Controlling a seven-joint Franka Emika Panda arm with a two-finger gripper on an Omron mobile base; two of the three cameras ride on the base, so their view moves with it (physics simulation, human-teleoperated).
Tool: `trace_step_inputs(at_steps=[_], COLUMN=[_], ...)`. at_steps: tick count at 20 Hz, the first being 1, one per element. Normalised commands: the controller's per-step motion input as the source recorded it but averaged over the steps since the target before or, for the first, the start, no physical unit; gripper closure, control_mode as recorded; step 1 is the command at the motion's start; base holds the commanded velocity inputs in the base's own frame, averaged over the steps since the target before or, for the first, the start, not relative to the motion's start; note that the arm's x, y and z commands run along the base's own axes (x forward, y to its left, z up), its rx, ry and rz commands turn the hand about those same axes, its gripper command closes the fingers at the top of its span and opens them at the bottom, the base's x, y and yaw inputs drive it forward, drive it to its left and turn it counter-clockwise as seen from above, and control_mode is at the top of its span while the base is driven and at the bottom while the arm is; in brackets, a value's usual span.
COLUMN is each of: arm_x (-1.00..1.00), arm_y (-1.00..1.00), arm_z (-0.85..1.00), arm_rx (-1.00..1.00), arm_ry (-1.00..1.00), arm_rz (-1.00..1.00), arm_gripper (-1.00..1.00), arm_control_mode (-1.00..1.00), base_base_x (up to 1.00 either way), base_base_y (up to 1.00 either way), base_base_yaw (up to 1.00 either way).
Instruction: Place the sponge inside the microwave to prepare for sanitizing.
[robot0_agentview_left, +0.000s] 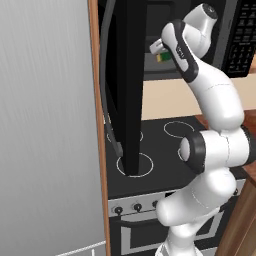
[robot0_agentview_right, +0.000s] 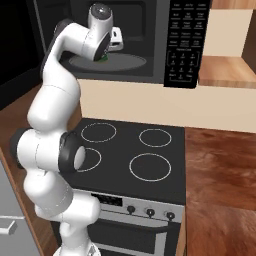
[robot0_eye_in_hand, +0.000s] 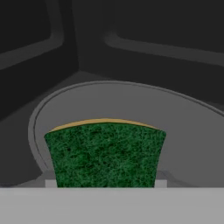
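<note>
The microwave (robot0_agentview_right: 182, 45) stands open above the stove, its black door (robot0_agentview_left: 127, 85) swung out toward me. My arm reaches into the cavity. The gripper (robot0_eye_in_hand: 105, 183) is shut on the sponge (robot0_eye_in_hand: 105, 153), whose dark green face points at the hand camera with a thin yellow edge behind it. The sponge hangs low over the left part of the grey round turntable (robot0_eye_in_hand: 183, 131); whether it touches the plate I cannot tell. From the sides, the sponge (robot0_agentview_left: 162, 57) (robot0_agentview_right: 104, 58) peeks out below the white hand. The sponge covers most of both fingers.
Below the microwave lies the black four-ring stove (robot0_agentview_right: 145, 150) with oven knobs (robot0_agentview_right: 150, 211). A grey fridge wall (robot0_agentview_left: 45, 125) fills the left. The door's grey bar handle (robot0_agentview_left: 107, 100) hangs over the stove. A wooden counter (robot0_agentview_right: 220, 175) runs to the right.
</note>
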Motion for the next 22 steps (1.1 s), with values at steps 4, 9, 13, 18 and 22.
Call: trace_step_inputs(at_steps=[4,9,13,18,22], arm_x=[0.15,0.18,0.11,0.13,0.14], arm_y=[0.00,0.00,0.00,0.00,0.00], arm_z=[-0.06,-0.02,-0.14,-0.20,-0.21], arm_rx=[0.00,0.00,-0.01,-0.03,-0.02], arm_ry=[0.05,0.00,0.00,0.00,0.00], arm_rz=[0.00,0.02,0.01,0.00,0.01], arm_gripper=[1.00,1.00,1.00,1.00,1.00], arm_control_mode=[-1.00,-1.00,-1.00,-1.00,-1.00], base_base_x=[0.00,0.00,0.00,0.00,0.00], base_base_y=[0.00,0.00,0.00,0.00,0.00], base_base_yaw=[0.00,0.00,0.00,0.00,0.00])
